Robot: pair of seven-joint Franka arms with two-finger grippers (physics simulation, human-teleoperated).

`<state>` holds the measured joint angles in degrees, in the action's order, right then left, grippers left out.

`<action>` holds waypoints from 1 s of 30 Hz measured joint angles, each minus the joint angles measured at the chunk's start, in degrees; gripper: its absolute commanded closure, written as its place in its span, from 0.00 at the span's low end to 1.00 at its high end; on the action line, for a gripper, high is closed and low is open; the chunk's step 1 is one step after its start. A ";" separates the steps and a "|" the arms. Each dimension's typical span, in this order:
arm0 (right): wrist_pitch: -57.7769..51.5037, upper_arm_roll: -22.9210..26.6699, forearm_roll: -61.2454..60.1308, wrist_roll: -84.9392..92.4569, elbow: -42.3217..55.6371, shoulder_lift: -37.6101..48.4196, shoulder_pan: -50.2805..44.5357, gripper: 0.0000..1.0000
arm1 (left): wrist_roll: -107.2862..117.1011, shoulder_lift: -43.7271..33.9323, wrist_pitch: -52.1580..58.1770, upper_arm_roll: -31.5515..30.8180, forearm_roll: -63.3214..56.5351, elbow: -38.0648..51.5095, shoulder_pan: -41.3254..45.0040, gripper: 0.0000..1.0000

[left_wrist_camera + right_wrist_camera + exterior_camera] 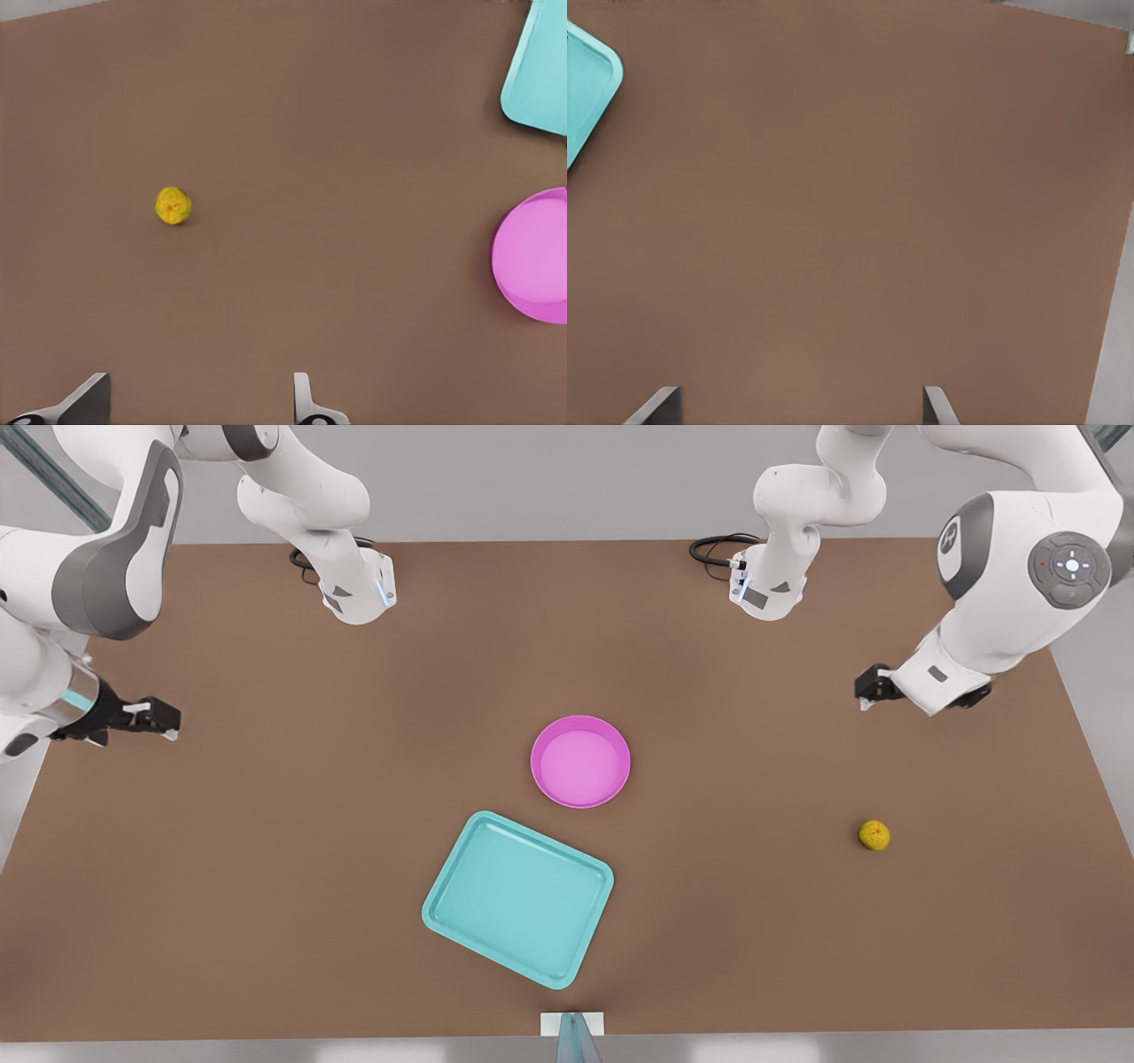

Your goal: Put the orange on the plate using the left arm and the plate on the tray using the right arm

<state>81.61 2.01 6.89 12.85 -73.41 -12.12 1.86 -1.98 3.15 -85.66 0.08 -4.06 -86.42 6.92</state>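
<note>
With both end effectors spread and empty, the left end effector [873, 687] high above the orange [873, 834] lying well right of the plate [580, 762] and tray [518, 898], a roll-away could be risked by an off-centre grasp.

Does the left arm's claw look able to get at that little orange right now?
Probably yes: the orange lies alone on bare table, and the open left claw hangs above with nothing between.

Brown matte tabletop [266, 824], plain grey wall behind, pale grey floor at edges, soft even light
</note>
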 measured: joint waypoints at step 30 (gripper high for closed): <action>4.00 0.00 0.19 5.76 0.06 -1.55 0.34 0.00 | -11.88 40.22 -32.65 2.30 3.80 -1.24 -15.60 0.00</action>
<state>85.61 2.01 7.08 18.61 -73.34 -13.67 2.19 -13.86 43.37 -118.30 2.38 -0.26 -87.65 -8.68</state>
